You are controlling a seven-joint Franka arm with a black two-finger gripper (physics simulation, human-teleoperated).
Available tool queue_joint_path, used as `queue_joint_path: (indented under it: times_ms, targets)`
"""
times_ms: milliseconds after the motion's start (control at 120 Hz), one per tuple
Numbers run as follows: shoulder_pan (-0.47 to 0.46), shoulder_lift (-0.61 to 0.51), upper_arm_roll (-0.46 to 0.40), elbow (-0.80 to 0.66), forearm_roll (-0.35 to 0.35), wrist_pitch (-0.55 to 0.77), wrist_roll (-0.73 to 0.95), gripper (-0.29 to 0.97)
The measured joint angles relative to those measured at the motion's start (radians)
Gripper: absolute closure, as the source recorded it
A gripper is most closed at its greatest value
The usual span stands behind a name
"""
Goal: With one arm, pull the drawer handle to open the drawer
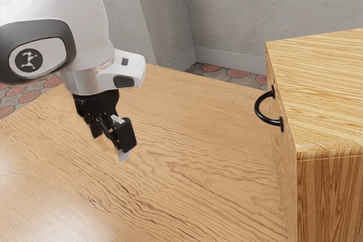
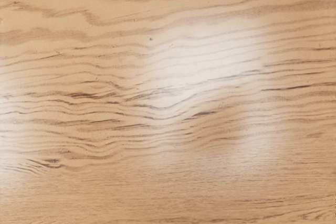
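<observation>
**Long reach to the handle, and several ways to miss it**

Grey plaster walls and a red-tiled floor behind a broad wood-grain table [image 1: 187, 179]. On that table, a wooden cabinet [image 1: 323, 100] with a black loop handle [image 1: 265, 109] standing out from the face turned toward the arm. No gap visible around that face, so drawer judged shut and the task barely begun.

Gripper [image 1: 115, 140] well apart from the handle, toward the exterior view's left of it and lower, hanging just above the table and pointing down. Fingers released and apart, nothing between them. Under the hand in the wrist view, bare table grain [image 2: 168, 98].

Likely troubles from here, as a judgement:

- Hand aimed downward while the handle juts sideways. Without a turn of the wrist, risk of meeting the loop crosswise and glancing off.
- Approach kept lower than the handle: likely a knock against the cabinet face beneath it, or a scrape along the table.
- Approach pushed too deep past the handle: fingertips jammed against the drawer front before closing.
- Grip taken on the loop's outer edge alone: probable slip once the pull starts.
- Pull angled away from the handle's own line: possible binding of the drawer, or the loop twisting out of the grip.
</observation>
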Motion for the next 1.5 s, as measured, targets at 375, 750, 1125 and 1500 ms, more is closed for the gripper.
queue_joint_path:
  times_ms: [375,750,1125,1500]
  targets:
    - [0.012,-0.004,-0.001,0.011,-0.009,0.106,-0.115,0.00]
    - [-0.049,-0.016,0.018,-0.012,-0.254,0.299,-0.619,0.00]
    - [-0.188,0.073,0.103,0.020,-0.238,0.523,-0.960,0.00]
    - [-0.320,0.129,0.180,0.047,-0.234,0.610,-1.149,0.00]
